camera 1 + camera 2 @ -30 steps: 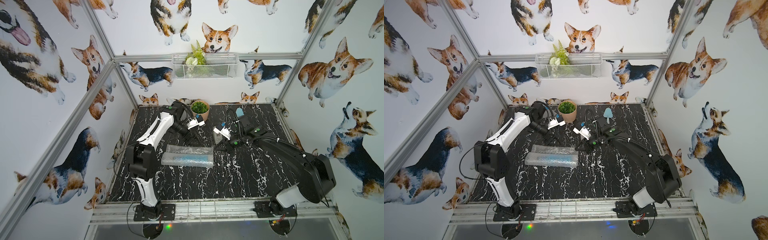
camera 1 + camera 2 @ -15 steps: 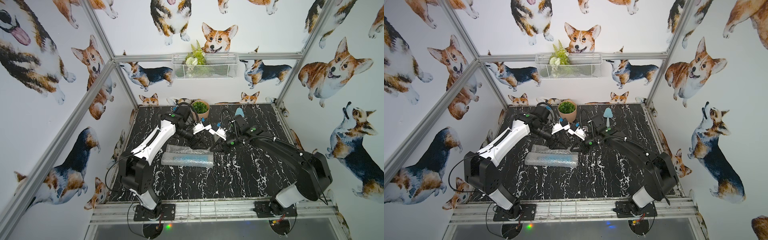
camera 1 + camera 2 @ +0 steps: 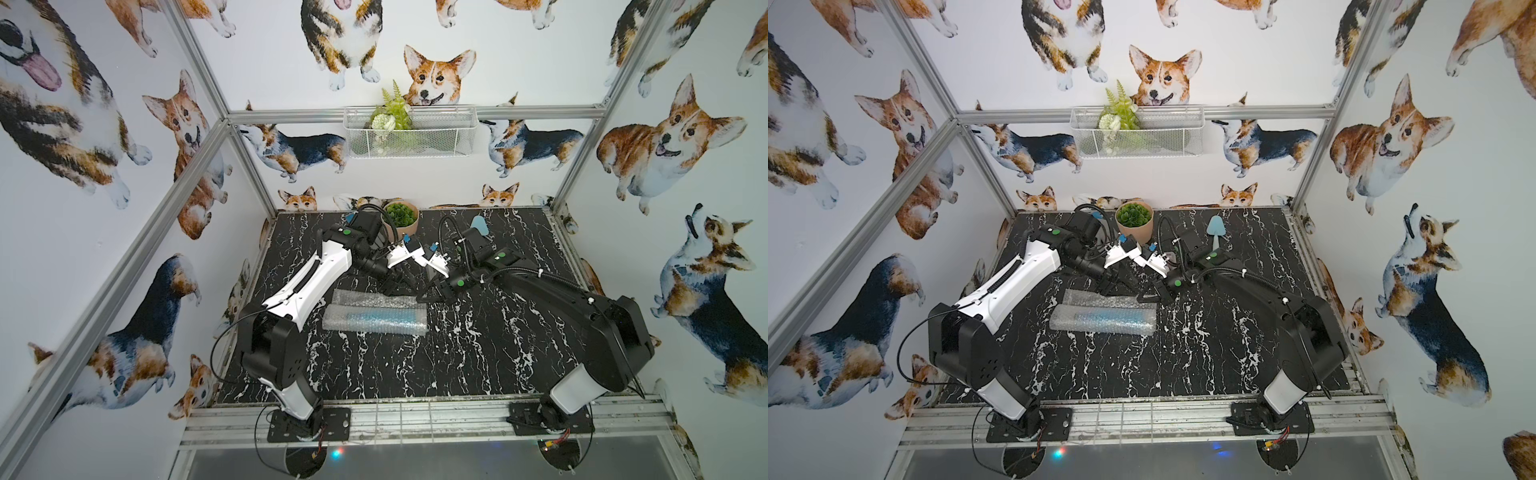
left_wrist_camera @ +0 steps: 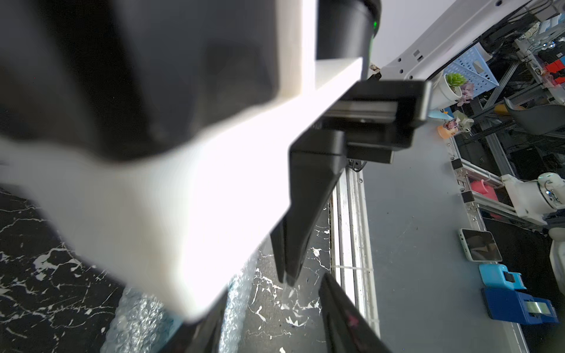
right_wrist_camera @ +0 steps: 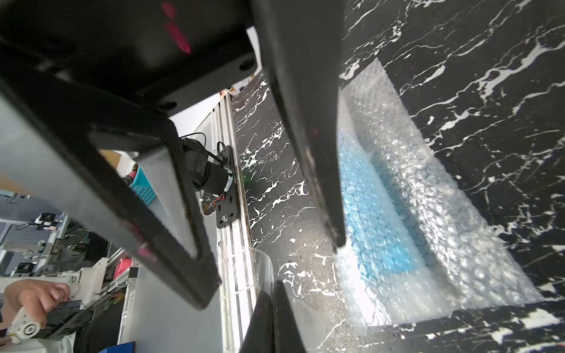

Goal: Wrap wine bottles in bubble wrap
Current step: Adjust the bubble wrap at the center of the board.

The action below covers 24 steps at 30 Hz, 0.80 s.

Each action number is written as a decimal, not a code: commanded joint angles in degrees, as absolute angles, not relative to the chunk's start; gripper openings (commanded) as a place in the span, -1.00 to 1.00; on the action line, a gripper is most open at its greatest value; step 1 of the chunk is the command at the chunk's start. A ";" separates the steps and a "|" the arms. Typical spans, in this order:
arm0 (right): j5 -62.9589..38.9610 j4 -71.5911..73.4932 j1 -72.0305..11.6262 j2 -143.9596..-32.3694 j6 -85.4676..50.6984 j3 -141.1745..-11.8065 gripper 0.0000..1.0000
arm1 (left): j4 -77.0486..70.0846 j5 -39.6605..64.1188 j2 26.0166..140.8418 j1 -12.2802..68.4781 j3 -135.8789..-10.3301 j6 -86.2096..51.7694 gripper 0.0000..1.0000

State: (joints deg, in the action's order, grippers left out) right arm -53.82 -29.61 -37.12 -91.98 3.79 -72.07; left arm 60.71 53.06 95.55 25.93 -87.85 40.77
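Observation:
The bubble wrap lies folded into a long bundle mid-table, a loose flap behind it. Through it shows the blue wine bottle, lying flat. Just behind the bundle's right end, my right gripper is shut on a clear curved strip, tape by its look. My left gripper meets it tip to tip. Its fingers stand apart on either side of the strip, and nothing is pinched between them.
A potted plant stands at the back behind the left wrist. The light-blue trowel lies at the back behind the right arm. A wire basket hangs on the back wall. A metal rail runs along the table's front edge.
The left gripper has swung from near the pot over to the right gripper and its jaws have narrowed. The right gripper shifted a little left, still shut. The bundle has not moved.

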 commanded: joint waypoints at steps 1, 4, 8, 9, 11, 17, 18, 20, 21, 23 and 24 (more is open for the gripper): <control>-56.07 -28.04 -36.85 -92.67 2.43 -73.16 -1.00 | 64.69 52.04 95.49 26.02 -88.52 43.16 0.02; -57.00 -29.05 -36.61 -93.17 2.32 -73.72 -1.00 | 66.28 49.75 95.72 25.95 -88.47 43.90 0.07; -58.27 -29.21 -36.39 -93.70 1.41 -73.76 -1.00 | 64.97 48.28 95.37 25.95 -87.82 43.49 0.09; -58.19 -29.51 -36.39 -93.91 1.62 -73.95 -1.00 | 64.09 48.16 95.39 25.95 -87.70 43.10 0.05; -58.40 -30.24 -36.38 -94.06 1.93 -74.31 -1.00 | 62.75 48.59 95.39 26.01 -87.59 42.61 -0.03; -58.44 -31.41 -36.47 -94.17 2.63 -74.69 -1.00 | 59.81 50.71 93.66 26.04 -87.09 41.10 -0.30; -58.38 -31.63 -36.43 -94.17 2.84 -74.69 -1.00 | 59.31 50.56 93.57 26.08 -86.81 40.89 -0.35; -58.35 -31.99 -36.47 -94.19 3.14 -74.60 -1.00 | 59.11 50.36 93.56 26.09 -86.68 40.70 -0.43; -58.36 -32.09 -36.47 -94.16 3.17 -74.59 -1.00 | 59.40 50.66 93.65 26.06 -86.83 40.69 -0.46; -58.36 -32.17 -36.47 -94.13 3.19 -74.65 -1.00 | 60.28 50.90 94.09 26.10 -87.15 40.86 -0.52; -58.28 -32.17 -36.47 -94.02 3.22 -74.71 -1.00 | 60.86 50.64 94.27 26.16 -87.25 41.04 -0.58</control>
State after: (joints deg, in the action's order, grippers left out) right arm -57.21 -31.31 -36.36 -94.15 1.65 -74.19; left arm 59.75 49.34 93.97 25.96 -86.89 40.47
